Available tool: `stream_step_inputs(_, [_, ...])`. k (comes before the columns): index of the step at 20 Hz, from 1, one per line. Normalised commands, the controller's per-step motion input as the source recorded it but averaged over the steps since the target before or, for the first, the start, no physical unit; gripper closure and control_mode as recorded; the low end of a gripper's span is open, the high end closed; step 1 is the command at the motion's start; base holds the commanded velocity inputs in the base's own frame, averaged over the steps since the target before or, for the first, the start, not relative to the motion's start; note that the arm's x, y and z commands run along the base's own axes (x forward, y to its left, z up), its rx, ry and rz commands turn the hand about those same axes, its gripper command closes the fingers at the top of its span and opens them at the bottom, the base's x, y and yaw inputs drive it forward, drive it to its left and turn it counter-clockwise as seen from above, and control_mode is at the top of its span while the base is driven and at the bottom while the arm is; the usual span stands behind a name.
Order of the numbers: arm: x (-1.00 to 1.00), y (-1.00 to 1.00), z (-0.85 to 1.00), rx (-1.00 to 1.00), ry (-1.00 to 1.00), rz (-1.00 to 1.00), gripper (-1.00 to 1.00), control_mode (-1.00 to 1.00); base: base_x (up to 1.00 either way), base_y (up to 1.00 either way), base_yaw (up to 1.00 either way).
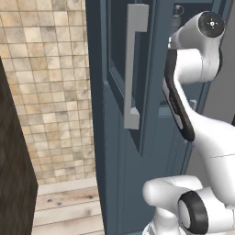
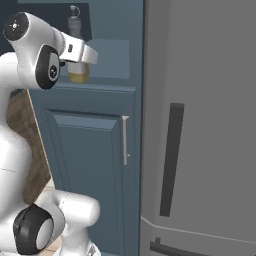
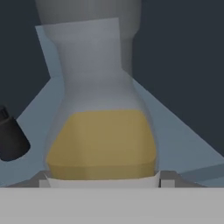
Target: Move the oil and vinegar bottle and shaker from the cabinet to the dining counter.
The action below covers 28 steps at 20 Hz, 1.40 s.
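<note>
The oil and vinegar bottle (image 3: 103, 140) is clear with yellow liquid in its lower half, and it stands close in front of the hand camera on the cabinet (image 2: 90, 140) shelf. My gripper (image 3: 105, 180) is shut on its base, one fingertip (image 3: 44, 180) pressed to each side. From the right base view the bottle (image 2: 79, 74) shows behind my white hand, narrow neck rising above it. The dark shaker (image 3: 11, 140) sits on the same shelf, just left of the bottle. The dining counter is out of view.
The open slate-blue cabinet door (image 1: 114, 151) with its long grey bar handle (image 1: 133, 69) stands left of my arm. A grey refrigerator (image 2: 200, 125) with a dark handle stands right of the cabinet. Beige wall tiles (image 1: 50, 92) and wooden floor (image 1: 69, 206) lie to the left.
</note>
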Motion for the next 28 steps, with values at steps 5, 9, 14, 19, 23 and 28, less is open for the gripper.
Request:
stream_step_inputs(5, [-0.72,-0.03,0.0,0.0,0.0,0.0,1.0,-1.0,0.0,0.0,0.0])
stream_step_inputs(9, [-0.73,-0.14,0.0,0.0,-0.04,0.04,1.0,-1.0,0.0,0.0,0.0])
stream_step_inputs(14, [-0.61,-0.17,0.0,0.0,0.0,0.08,1.0,-1.0,0.0,0.0,0.0])
stream_step_inputs(19, [-0.57,-0.16,0.0,0.0,0.0,0.06,1.0,-1.0,0.0,0.0,0.0])
stream_step_inputs(23, [-0.58,-0.19,0.0,0.0,0.0,0.07,1.0,-1.0,0.0,0.0,0.0])
stream_step_inputs(28, [-0.64,-0.14,-0.01,0.0,0.0,0.05,1.0,-1.0,0.0,0.0,0.0])
